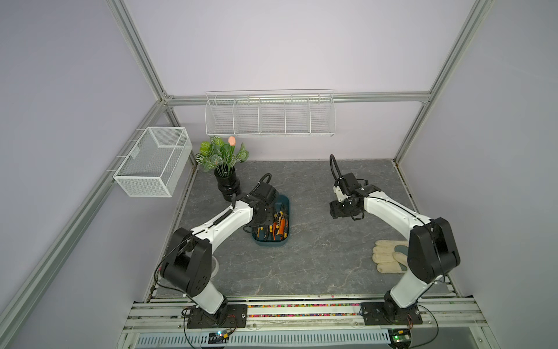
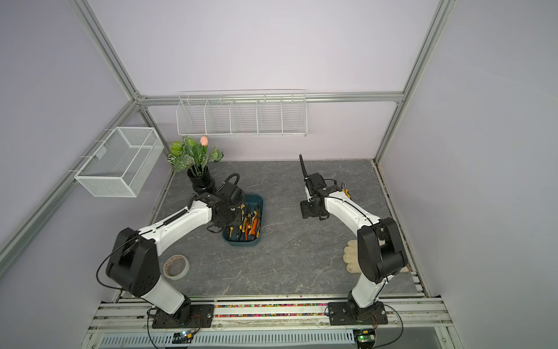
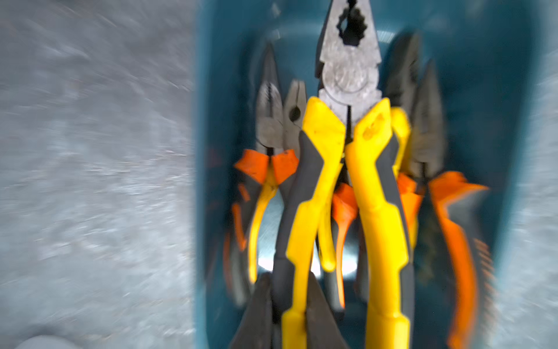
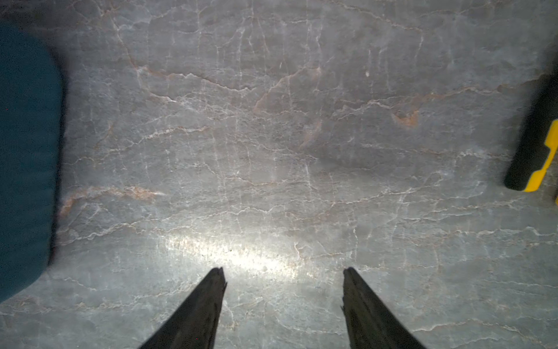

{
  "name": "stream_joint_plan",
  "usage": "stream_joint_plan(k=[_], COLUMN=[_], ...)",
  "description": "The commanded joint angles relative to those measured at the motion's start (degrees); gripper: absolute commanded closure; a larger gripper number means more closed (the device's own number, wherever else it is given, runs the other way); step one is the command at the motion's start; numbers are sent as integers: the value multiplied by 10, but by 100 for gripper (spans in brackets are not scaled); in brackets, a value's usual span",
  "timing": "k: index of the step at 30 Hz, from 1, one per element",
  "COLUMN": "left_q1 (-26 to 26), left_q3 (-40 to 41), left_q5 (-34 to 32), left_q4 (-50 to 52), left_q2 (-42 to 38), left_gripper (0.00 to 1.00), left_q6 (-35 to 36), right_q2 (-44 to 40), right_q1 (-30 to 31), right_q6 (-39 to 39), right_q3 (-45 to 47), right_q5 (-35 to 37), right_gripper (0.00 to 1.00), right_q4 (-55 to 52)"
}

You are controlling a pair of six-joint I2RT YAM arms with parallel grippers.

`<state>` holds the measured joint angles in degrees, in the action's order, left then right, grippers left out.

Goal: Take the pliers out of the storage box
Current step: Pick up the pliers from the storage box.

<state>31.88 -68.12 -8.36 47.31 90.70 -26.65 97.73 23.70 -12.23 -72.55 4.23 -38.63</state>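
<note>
Table [image 1: 302, 266]: grey slab with a marbled vein pattern, matte.

Storage box [image 1: 268, 244]: centre of frame in both top views. It is a shallow teal plastic tub with rounded corners, its long axis running upper to lower frame with a slight tilt.

Pliers [image 1: 276, 225]: piled inside the box, lying along its long axis. Dark metal noses point to the upper end, yellow and orange handles to the lower end.

Left gripper [image 3: 291, 320]: over the box, jaws closed on one handle of the yellow-handled pliers [image 3: 347, 75]. That pair is lifted off the pile, its serrated grey nose toward the top of the wrist frame. View blurred.

Right gripper [image 4: 283, 273]: right of centre, jaws well apart, holding nothing, over bare table.

Lone pliers [image 2: 346, 189]: on the table beside the right arm, nose toward upper frame.
</note>
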Motion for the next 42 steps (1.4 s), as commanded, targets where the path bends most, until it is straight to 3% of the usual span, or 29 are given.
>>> stream_joint_plan(k=[1,6,11,15,19,28,42], left_q1=[1,46,149,231,271,301,302], left_q3=[5,43,91,153,188,185,163], left_q5=[-29,-71,-209,-305,-373,-412,-396], left_q4=[-2,-44,-108,-222,-307,-339,-335], left_q2=[-59,-113,-151,-206,-213,-157,-139], left_gripper=[100,100,100,100,100,100,100], left_q6=[6,43,99,148,194,209,191], right_q2=[9,3,-15,-28,-47,-77,-17], right_q1=[12,32,43,69,78,84,114], right_q6=[-13,-32,-88,-159,-234,-332,-333], right_q3=[-15,-34,-50,-67,-68,-88,-159], right_q5=[1,-33,-133,-155,-171,-189,-202], right_gripper=[35,35,35,34,33,33,35], right_q4=[-9,-13,-5,-1,28,53,57])
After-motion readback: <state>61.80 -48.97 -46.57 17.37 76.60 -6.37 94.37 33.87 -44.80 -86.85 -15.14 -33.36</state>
